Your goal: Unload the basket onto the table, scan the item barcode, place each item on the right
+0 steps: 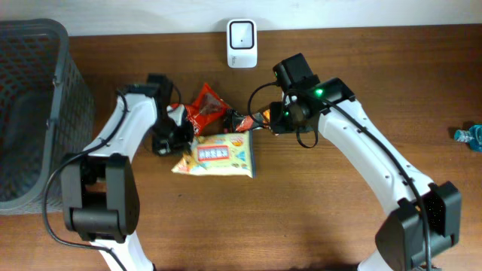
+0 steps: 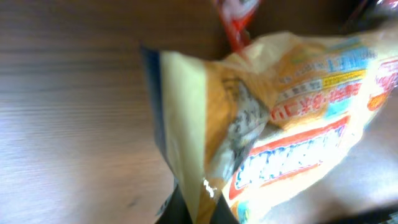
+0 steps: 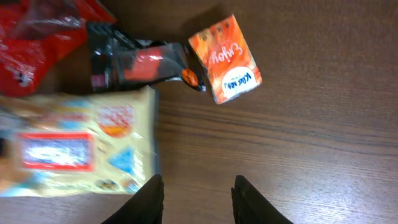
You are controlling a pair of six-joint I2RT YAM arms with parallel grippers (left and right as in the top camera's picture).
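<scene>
A yellow snack bag (image 1: pixel 218 154) is held up off the table, printed side up. My left gripper (image 1: pixel 179 137) is shut on its left edge; in the left wrist view the crumpled bag (image 2: pixel 280 118) rises out of the pinched jaws (image 2: pixel 200 211). My right gripper (image 1: pixel 280 120) hovers open just right of the bag, over bare wood (image 3: pixel 198 199), nothing between its fingers. The bag's right end (image 3: pixel 74 149) sits beside the right gripper's left finger. A white scanner (image 1: pixel 242 43) stands at the back edge. No barcode shows.
A red packet (image 1: pixel 207 105), a black wrapper (image 1: pixel 242 120) and a small orange packet (image 3: pixel 227 59) lie just behind the bag. A dark mesh basket (image 1: pixel 30 113) fills the left side. A blue wrapper (image 1: pixel 471 135) lies at the far right.
</scene>
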